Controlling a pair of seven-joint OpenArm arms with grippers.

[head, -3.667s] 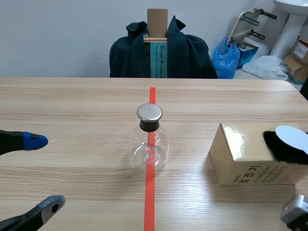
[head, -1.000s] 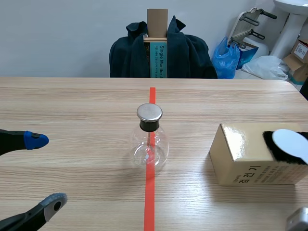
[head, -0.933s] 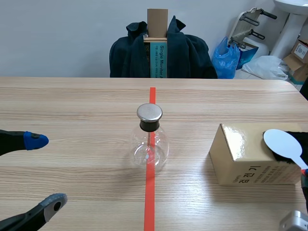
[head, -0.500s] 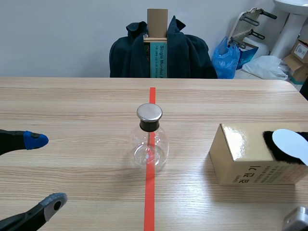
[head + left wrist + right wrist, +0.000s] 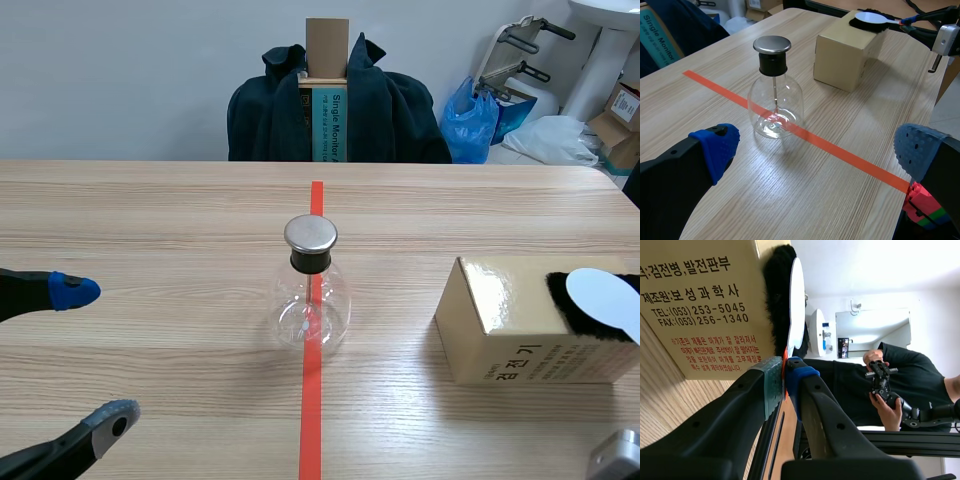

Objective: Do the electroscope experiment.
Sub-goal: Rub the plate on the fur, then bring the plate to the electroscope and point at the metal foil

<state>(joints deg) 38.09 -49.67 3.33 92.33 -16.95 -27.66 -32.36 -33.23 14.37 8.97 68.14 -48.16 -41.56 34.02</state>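
The paddle (image 5: 600, 298), clamped seemingly by its handle in the right tool (image 5: 785, 371), is laid on the fur (image 5: 560, 302) atop the box (image 5: 500, 325), so charging is judged begun; the electroscope (image 5: 310, 295), at the middle of the bench (image 5: 150, 220), is untouched, the left tool (image 5: 817, 150) held apart.

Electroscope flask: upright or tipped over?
Upright. The flask stands on its base on the tape line, metal cap on top, rod vertical.
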